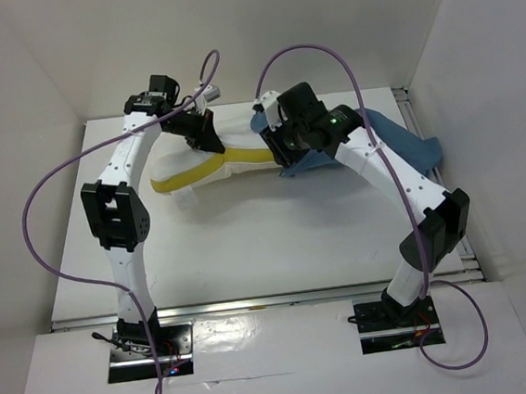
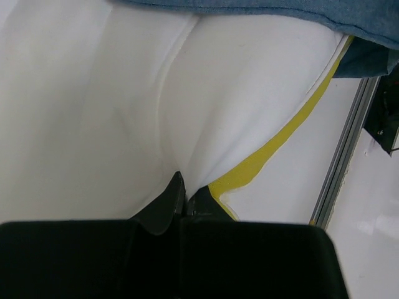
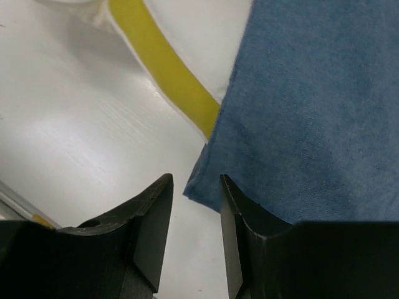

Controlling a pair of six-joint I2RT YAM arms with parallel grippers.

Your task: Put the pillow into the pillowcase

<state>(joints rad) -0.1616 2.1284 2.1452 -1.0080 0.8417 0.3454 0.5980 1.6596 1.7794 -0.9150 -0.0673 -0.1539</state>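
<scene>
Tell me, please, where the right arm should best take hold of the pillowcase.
Grip the pillowcase at its loose corner hem, lying just ahead of the right gripper, whose jaws stand open. Come from the table side, probably sliding one jaw under: there the cloth edge is free, off the pillow.

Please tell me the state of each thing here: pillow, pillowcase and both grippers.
pillow: bunched, one end covered by the pillowcase, most of it outside.
pillowcase: wrinkled, lying over the pillow's end.
left gripper: shut on the pillow.
right gripper: open, at the pillowcase's edge.
</scene>
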